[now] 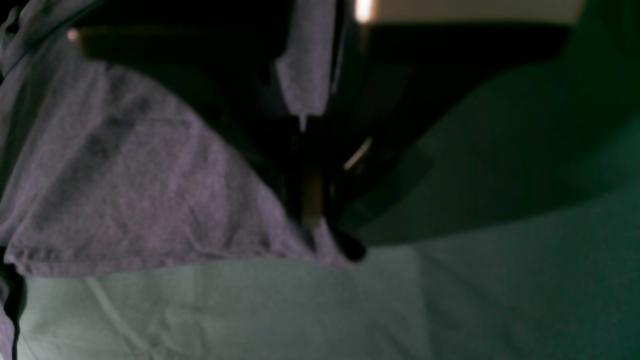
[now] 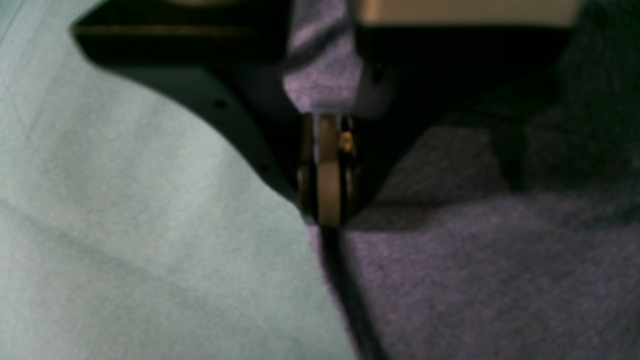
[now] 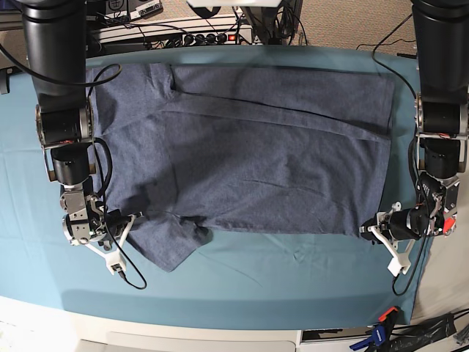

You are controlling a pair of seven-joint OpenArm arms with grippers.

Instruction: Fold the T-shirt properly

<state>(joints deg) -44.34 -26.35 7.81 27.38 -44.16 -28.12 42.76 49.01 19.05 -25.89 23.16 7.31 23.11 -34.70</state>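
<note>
While both end effectors pinch its near hem, T-shirt (image 3: 249, 154) lies lengthwise L-R, sleeve near-left.

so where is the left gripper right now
In the base view the left gripper is at the right side, shut on the lower right corner of the dark blue-grey cotton T-shirt, low over the teal table cloth.

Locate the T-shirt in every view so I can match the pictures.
Left wrist: the T-shirt fills the left side, its edge pinched in the left end effector.
Right wrist: it fills the lower right, pinched in the right end effector.
Base: it lies spread across the middle.
Shared landmark: the teal table cloth under it.
</note>
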